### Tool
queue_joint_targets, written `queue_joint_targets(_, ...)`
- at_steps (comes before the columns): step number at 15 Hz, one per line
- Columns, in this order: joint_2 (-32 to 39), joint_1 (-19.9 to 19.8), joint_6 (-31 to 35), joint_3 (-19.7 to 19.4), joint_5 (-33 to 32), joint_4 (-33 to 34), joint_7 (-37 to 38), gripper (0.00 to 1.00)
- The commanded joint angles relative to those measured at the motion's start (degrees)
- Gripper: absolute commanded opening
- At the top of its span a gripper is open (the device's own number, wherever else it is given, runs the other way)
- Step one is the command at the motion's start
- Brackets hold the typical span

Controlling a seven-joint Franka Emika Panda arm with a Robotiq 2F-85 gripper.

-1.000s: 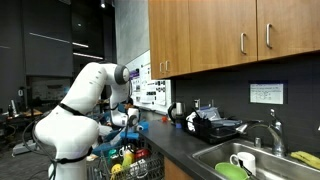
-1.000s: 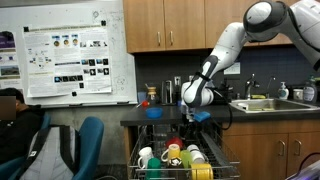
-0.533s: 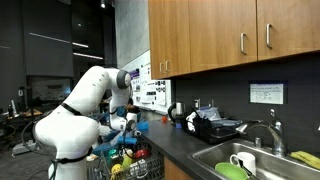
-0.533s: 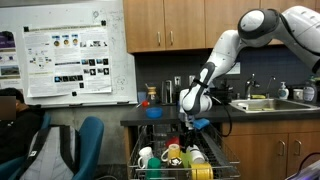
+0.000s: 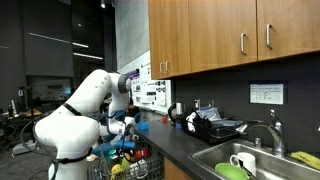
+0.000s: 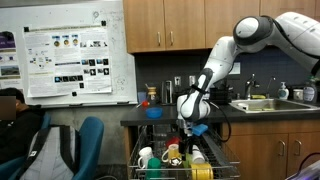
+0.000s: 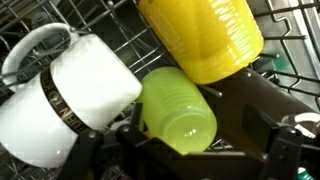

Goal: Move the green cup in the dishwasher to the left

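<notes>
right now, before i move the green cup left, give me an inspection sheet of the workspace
surface: dishwasher rack pulled out, dark wire, crowded.
job's things: green cup on its side between the white mug and the yellow cup.
clutter: further dishes in the rack; the sink holds another mug and a green dish.
jaws: low in the rack, spread either side of the green cup; contact cannot be told.
cables: a black one along the arm, looping down beside the wrist near the rack.
surroundings: wooden cabinets, poster board, blue chair, what looks like a seated person near the rack.
</notes>
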Motion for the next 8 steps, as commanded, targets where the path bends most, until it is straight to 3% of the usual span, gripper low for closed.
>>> queue_joint_targets(1,1.2,0.5,-1.0,-0.3,-2.1,2.4,0.4,1.00)
queue_joint_targets(8,2.6,1.0,-1.4,-0.4,-2.9,3.9,0.7,1.00)
